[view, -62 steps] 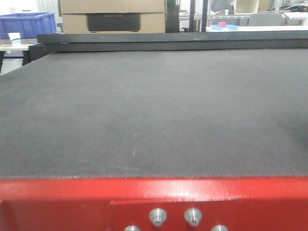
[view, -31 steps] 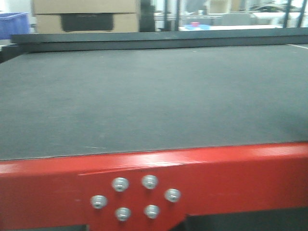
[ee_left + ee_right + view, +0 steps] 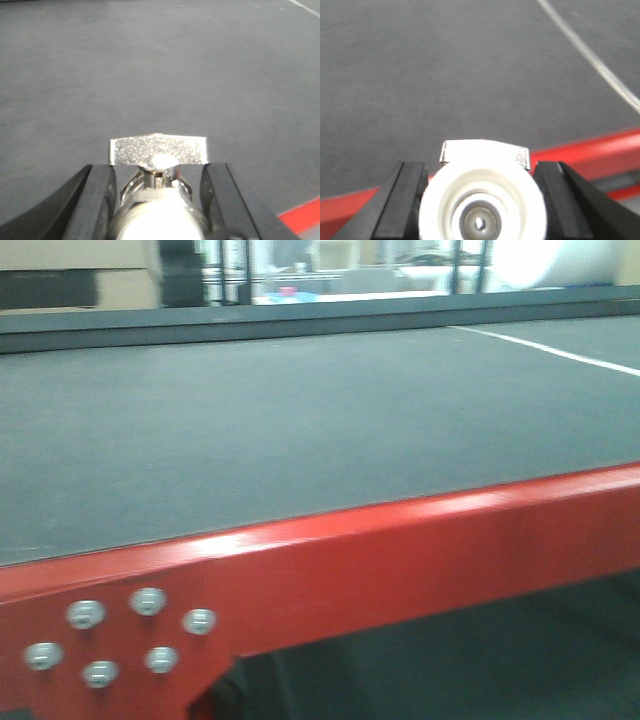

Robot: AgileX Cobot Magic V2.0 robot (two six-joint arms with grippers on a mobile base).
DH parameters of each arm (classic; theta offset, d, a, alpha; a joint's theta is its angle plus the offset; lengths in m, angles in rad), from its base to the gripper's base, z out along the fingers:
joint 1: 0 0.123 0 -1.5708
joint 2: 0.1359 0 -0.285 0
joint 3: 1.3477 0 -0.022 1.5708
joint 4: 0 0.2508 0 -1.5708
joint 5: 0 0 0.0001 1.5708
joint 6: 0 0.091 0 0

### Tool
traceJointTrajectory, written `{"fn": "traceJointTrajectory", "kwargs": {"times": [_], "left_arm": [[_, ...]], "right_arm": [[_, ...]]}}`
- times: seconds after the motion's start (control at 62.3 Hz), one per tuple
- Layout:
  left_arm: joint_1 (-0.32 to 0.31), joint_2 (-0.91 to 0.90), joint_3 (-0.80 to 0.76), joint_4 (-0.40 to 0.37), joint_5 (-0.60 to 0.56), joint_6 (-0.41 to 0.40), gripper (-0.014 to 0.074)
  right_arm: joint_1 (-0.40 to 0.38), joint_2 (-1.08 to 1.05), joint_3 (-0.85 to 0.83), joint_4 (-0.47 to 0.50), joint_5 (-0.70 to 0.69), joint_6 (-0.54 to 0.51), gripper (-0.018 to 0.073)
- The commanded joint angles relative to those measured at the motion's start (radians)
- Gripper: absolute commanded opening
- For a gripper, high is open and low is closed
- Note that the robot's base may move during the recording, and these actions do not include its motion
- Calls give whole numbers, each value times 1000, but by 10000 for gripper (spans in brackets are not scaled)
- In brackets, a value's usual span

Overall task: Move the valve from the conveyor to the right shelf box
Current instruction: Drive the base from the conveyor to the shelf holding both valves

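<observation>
**Left gripper (image 3: 157, 176) and right gripper (image 3: 480, 172): one valve each**

Two valves. The metal valve (image 3: 157, 150) is clamped between the left fingers above the conveyor (image 3: 300, 430). The white-capped valve (image 3: 482, 205) is clamped between the right fingers by the conveyor's red frame (image 3: 420, 550), which bears six bolts (image 3: 148, 601).

Left pincer (image 3: 157, 170) clamped on metal valve (image 3: 157, 151), right pincer (image 3: 481, 169) clamped on white-capped valve (image 3: 482, 197)

My front view has swung right: the red frame (image 3: 400, 560) now slants, its bolts (image 3: 120, 635) slid to the near left, a white line (image 3: 560, 348) appeared far right on the conveyor (image 3: 300, 430), cardboard boxes (image 3: 60, 285) drifted left
</observation>
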Motion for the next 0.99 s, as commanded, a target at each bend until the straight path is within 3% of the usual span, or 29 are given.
{"fn": "traceJointTrajectory", "kwargs": {"times": [0.0, 0.978], "left_arm": [[-4, -5, -7, -13, -53, 1, -111], [-4, -5, -7, -13, -53, 1, -111]], "right_arm": [[-6, -12, -8, -12, -86, -3, -167], [-6, -12, -8, -12, -86, -3, -167]]}}
